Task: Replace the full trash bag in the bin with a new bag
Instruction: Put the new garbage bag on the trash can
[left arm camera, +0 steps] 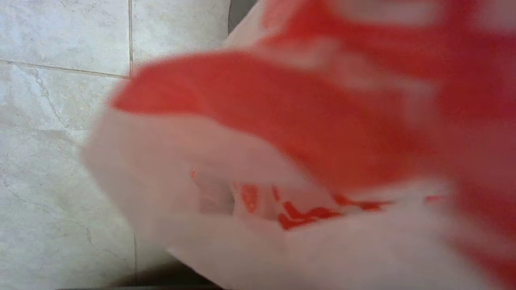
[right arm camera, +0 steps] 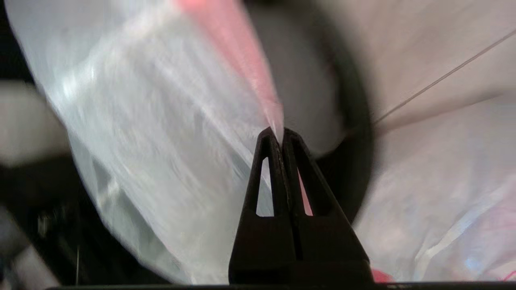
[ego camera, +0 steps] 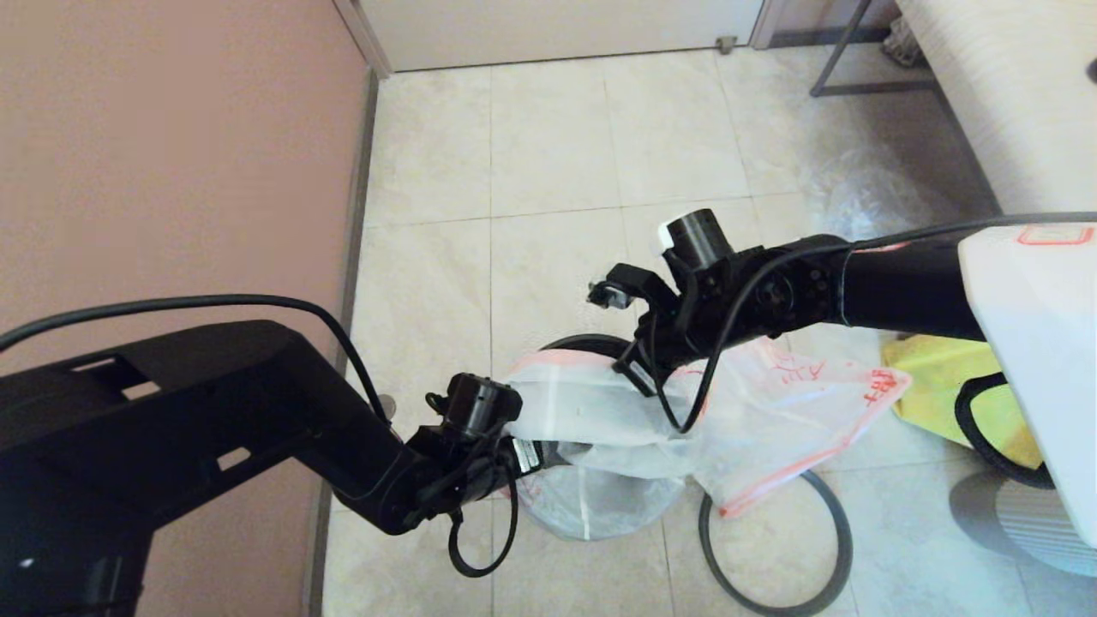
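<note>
From the head we see our left gripper (ego camera: 523,450) and right gripper (ego camera: 638,377) at the bag (ego camera: 600,411) over the bin (ego camera: 591,506). Only the right wrist shows our fingers (right arm camera: 278,161) pinched on its red edge; left's grip stays hidden.

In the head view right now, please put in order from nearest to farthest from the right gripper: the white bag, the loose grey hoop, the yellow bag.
1. White bag: pinched in the right gripper, above the bin.
2. Grey hoop: on the floor, right of the bin.
3. Yellow bag: farther right, on the floor.
</note>
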Robot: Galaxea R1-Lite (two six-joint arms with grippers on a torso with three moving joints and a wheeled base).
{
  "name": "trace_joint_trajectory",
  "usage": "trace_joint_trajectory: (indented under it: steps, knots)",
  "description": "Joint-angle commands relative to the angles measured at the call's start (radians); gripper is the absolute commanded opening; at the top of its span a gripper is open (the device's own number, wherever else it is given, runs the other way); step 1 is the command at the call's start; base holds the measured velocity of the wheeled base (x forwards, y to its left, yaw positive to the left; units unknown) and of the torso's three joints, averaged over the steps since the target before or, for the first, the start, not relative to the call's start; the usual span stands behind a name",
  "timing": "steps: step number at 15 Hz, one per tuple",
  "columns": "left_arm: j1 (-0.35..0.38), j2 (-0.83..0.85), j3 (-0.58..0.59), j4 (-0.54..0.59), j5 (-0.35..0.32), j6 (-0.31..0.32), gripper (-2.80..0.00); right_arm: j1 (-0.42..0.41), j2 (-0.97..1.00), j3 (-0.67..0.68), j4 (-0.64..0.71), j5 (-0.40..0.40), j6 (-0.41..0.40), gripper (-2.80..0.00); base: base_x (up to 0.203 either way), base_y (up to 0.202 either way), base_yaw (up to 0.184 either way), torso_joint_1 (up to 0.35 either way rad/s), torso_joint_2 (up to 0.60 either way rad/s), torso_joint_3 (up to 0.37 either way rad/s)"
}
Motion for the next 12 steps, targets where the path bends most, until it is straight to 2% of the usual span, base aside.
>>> trace_joint_trajectory:
  steps: [1, 3, 6, 10, 12]
  knots:
    - [0.0, 0.006, 0.0, -0.003, 0.001, -0.004, -2.8, -0.008, -0.022, 0.0, -0.05, 0.001, 0.021, -2.8, 0.0, 0.0, 0.0, 0.0, 0.0, 0.0]
    - [0.0, 0.006, -0.001, -0.003, 0.001, -0.004, -2.8, -0.046, -0.009, 0.0, -0.144, -0.003, 0.046, -2.8, 0.0, 0.0, 0.0, 0.0, 0.0, 0.0]
    - [-0.001, 0.006, 0.001, -0.003, 0.001, -0.004, -2.8, -0.072, 0.008, 0.0, -0.185, -0.007, 0.051, -2.8, 0.0, 0.0, 0.0, 0.0, 0.0, 0.0]
    - [-0.002, 0.007, -0.001, -0.003, 0.001, -0.003, -2.8, -0.073, -0.002, 0.001, -0.174, 0.037, 0.079, -2.8, 0.0, 0.0, 0.0, 0.0, 0.0, 0.0]
    - [-0.003, 0.012, -0.002, -0.003, 0.001, -0.003, -2.8, -0.05, 0.001, 0.001, -0.124, 0.03, 0.076, -2.8, 0.0, 0.0, 0.0, 0.0, 0.0, 0.0]
